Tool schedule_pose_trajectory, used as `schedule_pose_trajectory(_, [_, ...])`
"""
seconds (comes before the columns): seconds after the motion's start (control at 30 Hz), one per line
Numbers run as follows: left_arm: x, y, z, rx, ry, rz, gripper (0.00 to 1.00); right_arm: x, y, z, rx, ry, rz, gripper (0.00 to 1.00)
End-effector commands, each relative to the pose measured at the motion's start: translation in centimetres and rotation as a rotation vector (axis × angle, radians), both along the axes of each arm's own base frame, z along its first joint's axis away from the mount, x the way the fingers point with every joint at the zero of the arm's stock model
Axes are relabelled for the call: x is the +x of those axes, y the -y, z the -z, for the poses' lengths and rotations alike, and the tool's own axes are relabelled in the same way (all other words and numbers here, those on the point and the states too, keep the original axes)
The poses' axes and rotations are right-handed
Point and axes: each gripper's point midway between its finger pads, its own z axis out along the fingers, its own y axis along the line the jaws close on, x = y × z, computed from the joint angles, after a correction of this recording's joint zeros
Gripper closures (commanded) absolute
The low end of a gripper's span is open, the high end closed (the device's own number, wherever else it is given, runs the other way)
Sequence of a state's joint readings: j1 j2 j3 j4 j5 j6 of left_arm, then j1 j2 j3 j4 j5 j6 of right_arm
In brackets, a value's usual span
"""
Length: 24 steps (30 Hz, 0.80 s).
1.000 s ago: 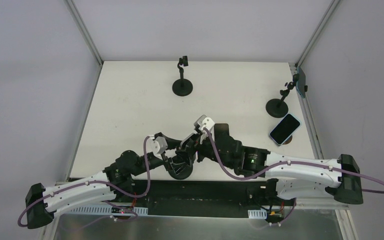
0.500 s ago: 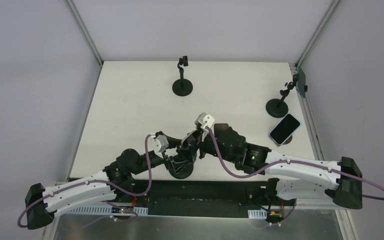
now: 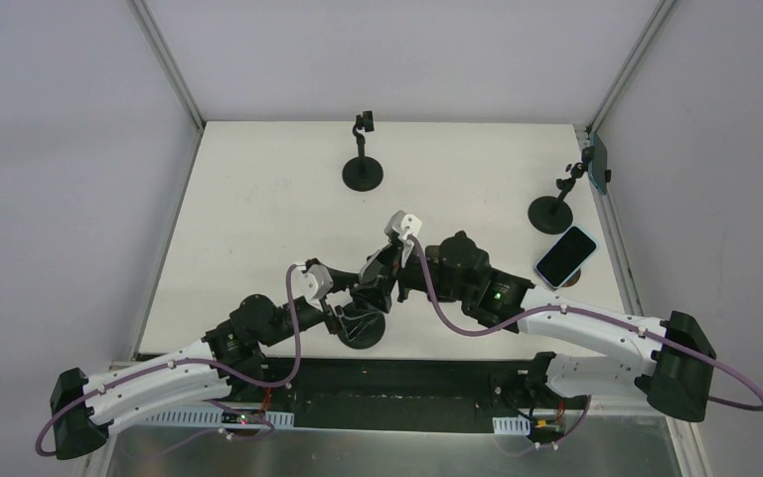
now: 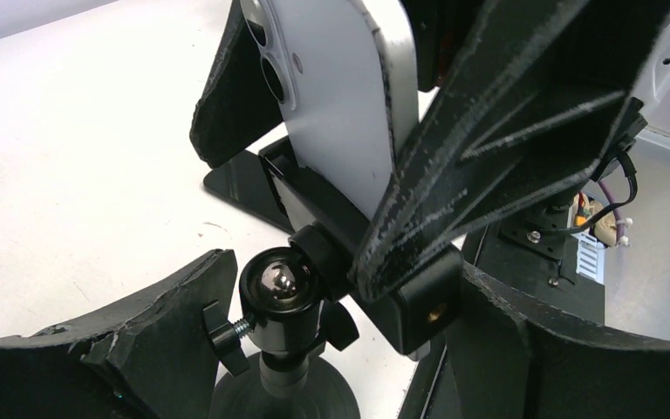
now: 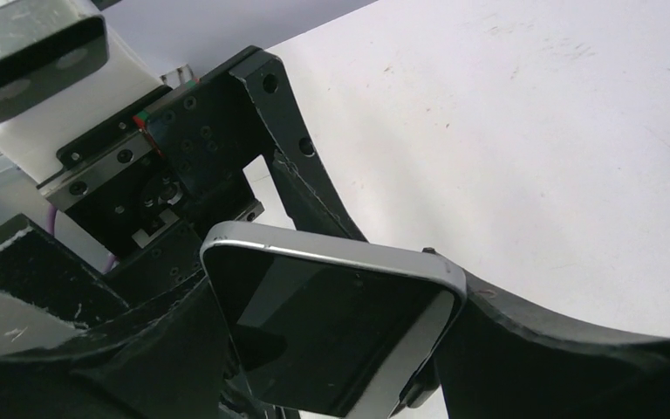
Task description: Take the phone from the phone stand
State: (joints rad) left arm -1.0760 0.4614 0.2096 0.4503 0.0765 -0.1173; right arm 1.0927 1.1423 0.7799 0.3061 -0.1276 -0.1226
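Left wrist view shows me the phone (image 4: 340,105) seated in the phone stand (image 4: 283,292), my right gripper (image 5: 331,349) clamped on it, my left gripper (image 4: 340,301) spread wide around the stand, so pulling it free remains.

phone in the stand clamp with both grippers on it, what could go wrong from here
1. The phone sits in the clamp; an angled pull by the right gripper could tip the stand. Whether the left gripper actually holds it is unclear.
2. The right fingers pinch smooth edges, so the phone may slip.
3. Both grippers crowd together and might collide.
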Motion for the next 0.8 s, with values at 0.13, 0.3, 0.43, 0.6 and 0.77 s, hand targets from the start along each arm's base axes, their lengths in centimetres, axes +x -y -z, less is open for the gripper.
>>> schedule_pose_trajectory(0.13, [-7.7,0.8,-7.5,-0.186,0.148,0.39,1.0,10.3,8.7,4.6,-0.302,0.177,0.362,1.0])
schedule_pose_trajectory(0.3, [-7.6,0.8,-7.3,-0.178,0.146,0.387,1.0,9.4,7.8,3.8,-0.272,0.149,0.315,1.0])
schedule_pose_trajectory(0.43, [-7.4,0.8,-7.3,-0.177,0.147,0.374,1.0,8.7,7.1,3.2,-0.253,0.15,0.328,1.0])
schedule_pose_trajectory(0.6, [-6.3,0.7,-7.2,-0.185,0.124,0.312,1.0,8.4,6.5,3.0,-0.236,0.132,0.406,1.0])
schedule_pose_trajectory(0.77, [-5.2,0.5,-7.4,-0.202,0.08,0.248,0.65,7.8,5.8,3.1,-0.239,0.098,0.467,1.0])
